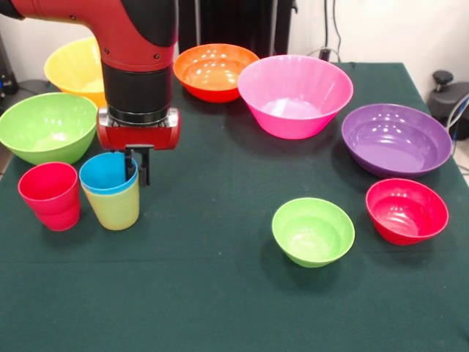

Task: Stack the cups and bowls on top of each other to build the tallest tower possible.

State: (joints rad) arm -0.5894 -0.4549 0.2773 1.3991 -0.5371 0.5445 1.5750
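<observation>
A blue cup [104, 172] sits nested in a pale yellow cup [113, 209] at the left, with a red cup [50, 194] standing beside them. My gripper [137, 166] hangs straight down over the pair. Its fingers [145, 167] straddle the blue cup's right rim and are shut on it. A small lime-green bowl [313, 231] stands alone and empty at the front right, with a small red bowl [407, 210] beside it. The purple [396, 139], pink [294, 95], orange [215, 71], yellow [73, 70] and large green [45, 128] bowls stand separately.
Everything stands on a dark green cloth-covered table [205, 293]. The large bowls ring the far and left sides. The arm's red and black body [135, 66] hides part of the yellow bowl.
</observation>
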